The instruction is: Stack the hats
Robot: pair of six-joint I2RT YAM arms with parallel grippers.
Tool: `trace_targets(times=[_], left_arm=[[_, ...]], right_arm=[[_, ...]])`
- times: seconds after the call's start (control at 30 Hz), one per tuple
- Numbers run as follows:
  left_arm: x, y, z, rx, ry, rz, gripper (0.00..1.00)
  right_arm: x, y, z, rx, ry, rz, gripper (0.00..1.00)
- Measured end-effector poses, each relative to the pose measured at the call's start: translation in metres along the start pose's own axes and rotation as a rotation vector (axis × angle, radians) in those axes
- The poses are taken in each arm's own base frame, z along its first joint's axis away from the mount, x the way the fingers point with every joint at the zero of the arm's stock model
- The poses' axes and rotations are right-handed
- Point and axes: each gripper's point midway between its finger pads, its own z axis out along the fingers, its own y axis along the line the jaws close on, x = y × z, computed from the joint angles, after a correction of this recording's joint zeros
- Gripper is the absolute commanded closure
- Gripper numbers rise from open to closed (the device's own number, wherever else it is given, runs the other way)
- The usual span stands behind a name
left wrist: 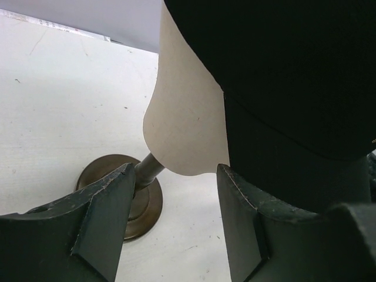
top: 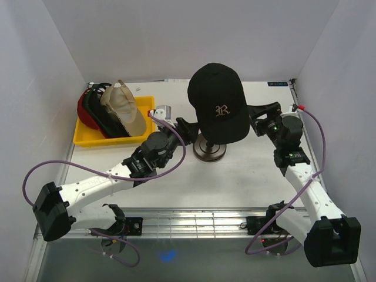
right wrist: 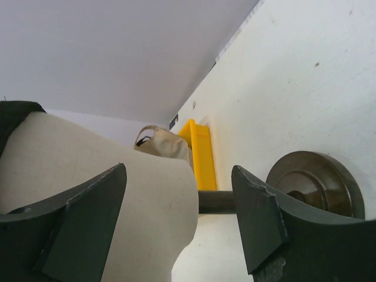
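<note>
A black cap (top: 216, 97) bearing a gold "R" sat on a beige mannequin head (left wrist: 182, 117) near the middle of the white table (top: 235, 176), its brim pointing toward the arms' bases. The head stood on a dark post rising from a round bronze-coloured base (top: 210, 151).

The left tool (top: 188, 131) was held high, just beside the cap's left side, its fingers apart. Seen from its wrist, the two dark fingers (left wrist: 100, 217) flanked the bottom edge of the head and the post, gripping nothing. The right tool (top: 252, 120) stood at the cap's right side, likewise with its fingers spread. Its wrist view showed the head's bare lower half by one finger and the post crossing the gap, neither one pinched. Whether either tool touched the cap's fabric could not be told.

At the table's far left corner a yellow tray (top: 88, 141) held the other caps nested on their sides: a tan cap (top: 126, 108) foremost, a dark cap (top: 103, 120) behind it and a red cap (top: 84, 114) at the back. That pile lay well apart from the mannequin head.
</note>
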Motion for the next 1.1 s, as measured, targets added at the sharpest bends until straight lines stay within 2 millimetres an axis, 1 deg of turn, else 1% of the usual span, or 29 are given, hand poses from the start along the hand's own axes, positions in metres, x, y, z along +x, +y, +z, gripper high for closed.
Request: trace_targets(times=[0.1,0.37,0.53,0.67,0.9,1.1], left_arm=[[0.001,-0.001,0.001,0.002,0.006,0.004,0.32],[0.001,-0.002,0.002,0.001,0.008,0.007,0.32],[-0.001,-0.002,0.002,-0.001,0.011,0.020,0.32],[-0.003,-0.002,0.002,-0.005,0.014,0.032,0.32],[-0.003,-0.004,0.005,-0.007,0.017,0.051,0.32],[-0.008,0.004,0.006,-0.038,0.003,0.064,0.32]], right_arm=[[0.013,0.000,0.006,-0.026,0.072,0.001,0.24],[0.027,0.021,0.001,-0.122,0.137,-0.015,0.30],[0.041,0.024,-0.002,-0.144,0.149,-0.020,0.34],[0.053,0.021,-0.006,-0.150,0.162,-0.019,0.38],[0.075,0.002,-0.012,-0.117,0.195,-0.015,0.39],[0.086,0.002,-0.013,-0.112,0.198,-0.026,0.39]])
